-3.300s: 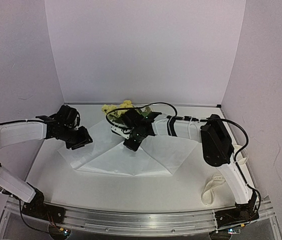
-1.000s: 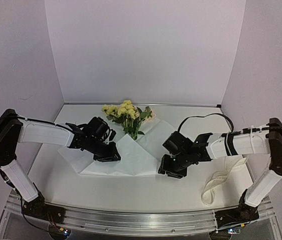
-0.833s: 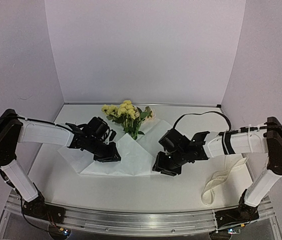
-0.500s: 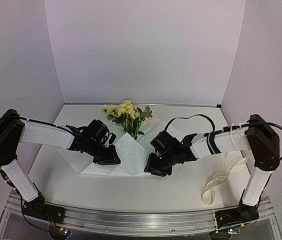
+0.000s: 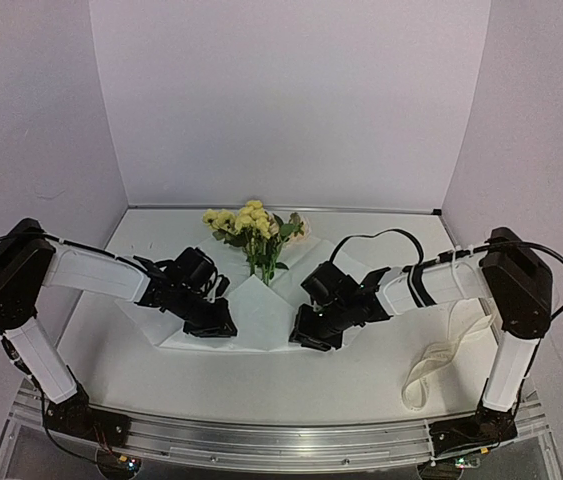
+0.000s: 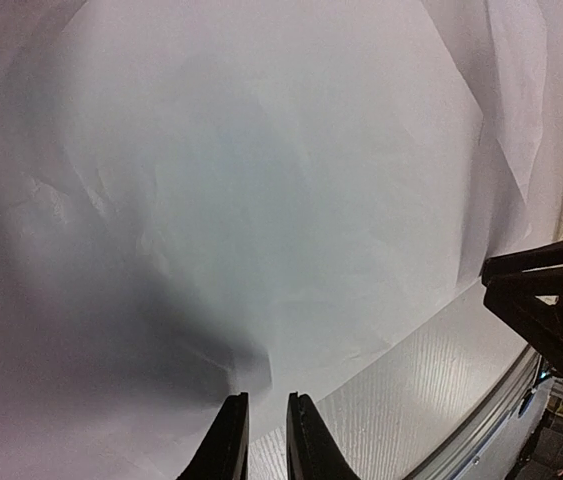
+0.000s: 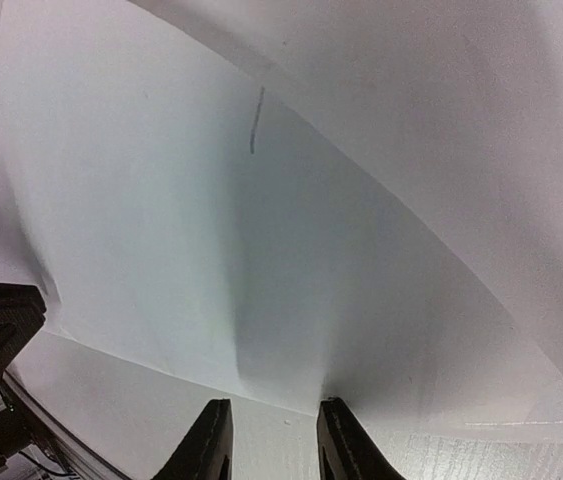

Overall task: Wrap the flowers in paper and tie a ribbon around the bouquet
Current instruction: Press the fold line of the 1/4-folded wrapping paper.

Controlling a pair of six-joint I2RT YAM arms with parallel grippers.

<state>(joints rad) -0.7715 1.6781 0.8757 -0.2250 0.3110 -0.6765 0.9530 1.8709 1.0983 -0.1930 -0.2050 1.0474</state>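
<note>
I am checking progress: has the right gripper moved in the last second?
Yes. In the top view the right gripper has shifted left over the paper, away from the ribbon, nearer the flowers.

— Where are the flowers (image 5: 251, 222)?
— At the back: pale yellow heads, with green stems running down into the folded white paper (image 5: 259, 312).
— And the ribbon (image 5: 439, 362)?
— Cream, loosely looped, well apart on the right.
</note>
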